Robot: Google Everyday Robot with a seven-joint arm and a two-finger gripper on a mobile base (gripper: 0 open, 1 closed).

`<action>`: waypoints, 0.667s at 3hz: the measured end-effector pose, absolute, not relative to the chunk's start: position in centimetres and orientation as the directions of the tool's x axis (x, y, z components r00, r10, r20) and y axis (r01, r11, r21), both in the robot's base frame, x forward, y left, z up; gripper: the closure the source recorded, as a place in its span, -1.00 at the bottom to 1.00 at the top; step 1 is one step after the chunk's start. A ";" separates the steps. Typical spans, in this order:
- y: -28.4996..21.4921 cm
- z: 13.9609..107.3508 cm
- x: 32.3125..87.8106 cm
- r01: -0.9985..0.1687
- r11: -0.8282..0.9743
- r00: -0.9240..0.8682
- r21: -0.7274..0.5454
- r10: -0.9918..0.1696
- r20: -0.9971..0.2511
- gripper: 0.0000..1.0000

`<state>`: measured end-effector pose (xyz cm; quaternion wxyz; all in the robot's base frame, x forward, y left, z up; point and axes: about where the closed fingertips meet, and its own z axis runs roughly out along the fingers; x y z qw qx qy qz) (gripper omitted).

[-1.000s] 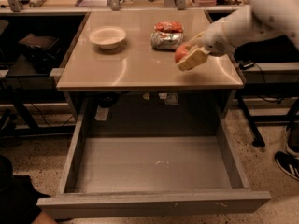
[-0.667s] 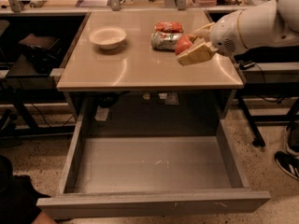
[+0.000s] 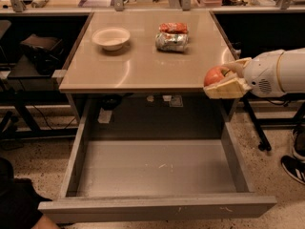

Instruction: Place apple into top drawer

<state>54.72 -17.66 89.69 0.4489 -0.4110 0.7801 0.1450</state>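
Note:
The red-orange apple [image 3: 214, 75] is held between the cream fingers [image 3: 226, 88] of my gripper [image 3: 225, 78], which is shut on it. The gripper comes in from the right on a white arm and hangs at the tan tabletop's front right corner, above the right side of the drawer. The top drawer [image 3: 157, 168] is pulled fully out below the table, a wide grey tray with a scuffed flat bottom and nothing in it.
A white bowl [image 3: 111, 37] sits at the tabletop's back left. A silver-and-orange foil snack bag [image 3: 172, 36] lies at the back middle. Dark shelving stands on both sides. A shoe [image 3: 294, 168] is on the floor at right.
The gripper has carried the apple from above the tabletop near the snack bag to the right and toward the front, past the table's right front corner.

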 end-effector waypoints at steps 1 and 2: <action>-17.7 89.7 54.7 -0.771 0.620 -0.259 -0.143 -0.511 -0.819 1.00; -15.8 86.8 54.3 -0.779 0.608 -0.267 -0.152 -0.541 -0.797 1.00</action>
